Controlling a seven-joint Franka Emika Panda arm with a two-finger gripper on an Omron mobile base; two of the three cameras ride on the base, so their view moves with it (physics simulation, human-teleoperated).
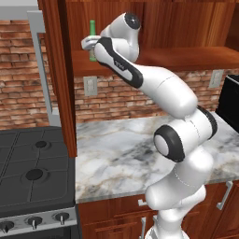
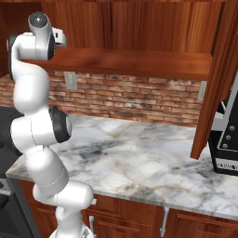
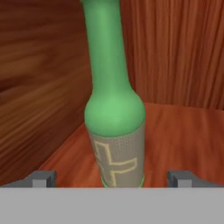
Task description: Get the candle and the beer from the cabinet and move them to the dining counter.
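The beer (image 3: 114,109), a slim green bottle with a pale label, stands upright in the left corner of the cabinet shelf (image 3: 175,131). My gripper (image 3: 113,178) is open, level with the label, one fingertip (image 3: 43,178) on each side and neither touching the glass. From the left base view the bottle's neck (image 1: 92,29) rises above my hand (image 1: 89,44), inside the open cabinet (image 1: 186,57). The white hand (image 2: 59,37) reaches in over the shelf (image 2: 139,60). The candle and the dining counter are out of view.
The cabinet's open doors hang at the left (image 1: 60,74) and the right (image 2: 214,79). Below lies a marble worktop (image 1: 121,149) backed with red brick. A black stove (image 1: 32,172) is at the left and a black appliance (image 2: 228,139) at the right.
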